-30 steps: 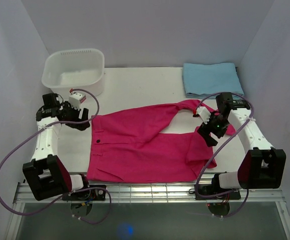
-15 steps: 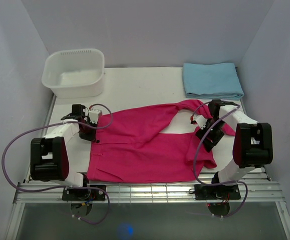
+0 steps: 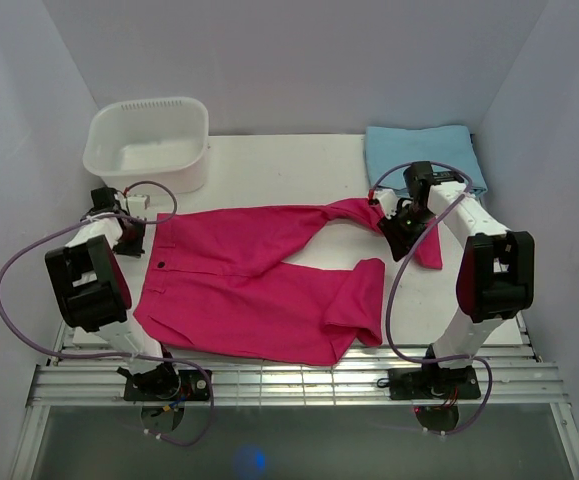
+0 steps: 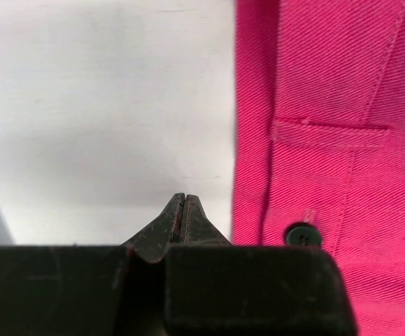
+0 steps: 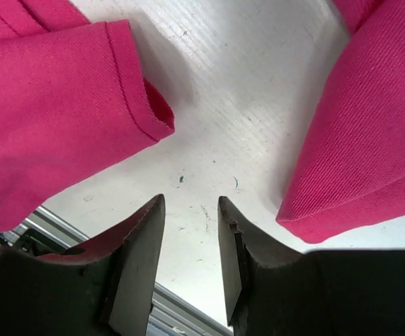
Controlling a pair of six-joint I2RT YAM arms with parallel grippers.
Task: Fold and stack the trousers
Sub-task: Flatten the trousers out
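Observation:
The magenta trousers [image 3: 239,280] lie flat on the white table [image 3: 289,170], waist at the left and legs running right. One leg reaches up to the right, and its hem [image 3: 429,250] lies past my right gripper [image 3: 389,243]. The other leg is folded back on itself [image 3: 357,300]. My left gripper [image 4: 183,199] is shut on nothing, just left of the waistband [image 4: 254,140] and the dark button [image 4: 301,234]. The right gripper [image 5: 192,201] is open above bare table, with one trouser hem [image 5: 146,119] to its left and another fold [image 5: 356,175] to its right.
A white plastic basin [image 3: 179,172] stands at the back left. A folded light blue cloth [image 3: 424,160] lies at the back right. A metal rail [image 3: 289,385] runs along the near edge between the arm bases.
The trousers have slid left. My left gripper pulled back left and shut. My right gripper moved up toward the far leg and its jaws narrowed.

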